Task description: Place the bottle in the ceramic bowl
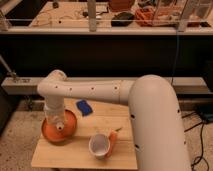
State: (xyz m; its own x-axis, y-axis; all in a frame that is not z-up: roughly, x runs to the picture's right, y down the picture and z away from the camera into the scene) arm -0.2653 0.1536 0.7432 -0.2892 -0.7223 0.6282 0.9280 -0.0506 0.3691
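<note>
The room is dim: a speckled floor point(15, 125), a dark low wall with a pale ledge, and behind it a long cluttered worktop point(100, 15) with cables and orange items. The robot's thick white arm point(150, 115) rises from the lower right, runs left across the scene, bends at an elbow and drops straight down. Below it stands a small light wooden bench point(75, 155).

The ceramic bowl point(46, 134), wide, shallow and orange, sits at the bench's left end. A cup point(100, 146) with a white inside stands upright near the front middle, an orange piece point(113, 137) touching its right side. A small blue object point(84, 107) lies toward the back, just right of the bowl.

The end effector point(56, 121) hangs over the bowl's interior, pointing down. The bottle point(60, 127), pale with a round whitish end, shows right at its tip, within the bowl's rim. Its long axis seems roughly vertical, in line with the wrist, though that is unclear. The end effector is clamped on it, but it cannot be told whether the bottle touches the bowl's floor
</note>
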